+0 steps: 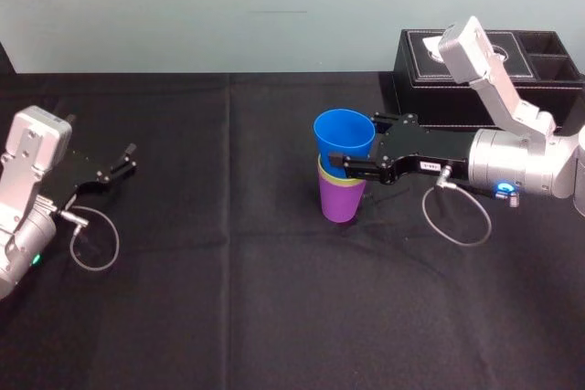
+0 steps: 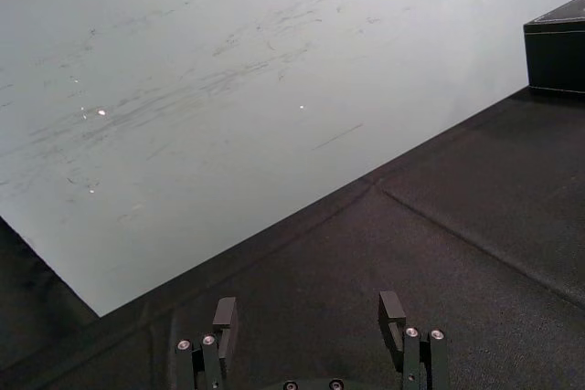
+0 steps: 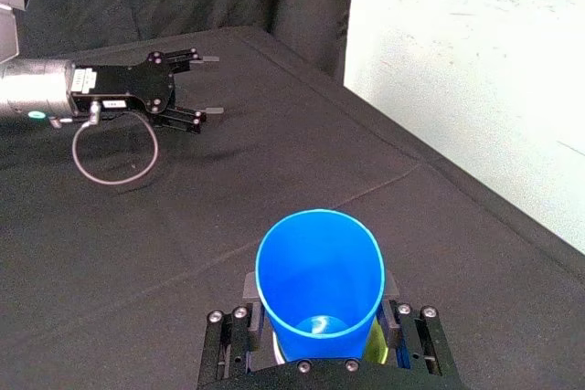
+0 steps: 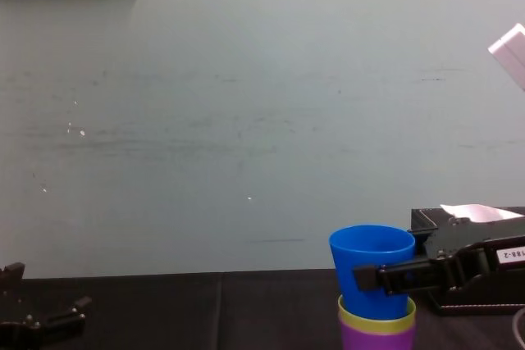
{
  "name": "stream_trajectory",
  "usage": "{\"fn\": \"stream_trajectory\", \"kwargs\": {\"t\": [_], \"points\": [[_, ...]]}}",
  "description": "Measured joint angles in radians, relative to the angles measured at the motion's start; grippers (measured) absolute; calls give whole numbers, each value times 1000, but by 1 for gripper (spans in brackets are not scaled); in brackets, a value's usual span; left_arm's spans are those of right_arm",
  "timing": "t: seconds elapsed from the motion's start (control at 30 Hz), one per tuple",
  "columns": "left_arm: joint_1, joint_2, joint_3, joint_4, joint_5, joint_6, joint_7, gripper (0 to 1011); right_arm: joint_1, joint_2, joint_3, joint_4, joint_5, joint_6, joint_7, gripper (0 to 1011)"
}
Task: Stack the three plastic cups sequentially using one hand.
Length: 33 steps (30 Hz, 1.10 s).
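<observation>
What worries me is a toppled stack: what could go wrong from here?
1. The blue cup stands high in the yellow-green cup, apparently not fully seated; released now, it may settle crooked.
2. The right gripper clamps the blue cup just above the nested rims; withdrawing sideways could drag and topple the stack on the purple cup.
The left gripper is parked open at far left.

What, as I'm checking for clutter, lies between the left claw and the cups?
Only bare black cloth, per the head view, between left claw and cups.
</observation>
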Motion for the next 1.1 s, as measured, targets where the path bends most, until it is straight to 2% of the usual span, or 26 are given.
{"fn": "stream_trajectory", "kwargs": {"t": [0.6,0.97,1.1], "points": [[0,0,0,0,0,0,0,1011,-1,1,2,-3,2,0,0,724],[0,0,0,0,0,0,0,1011,-1,2,2,-4,2,0,0,1000],[0,0,0,0,0,0,0,1011,-1,2,2,-4,2,0,0,1004]]}}
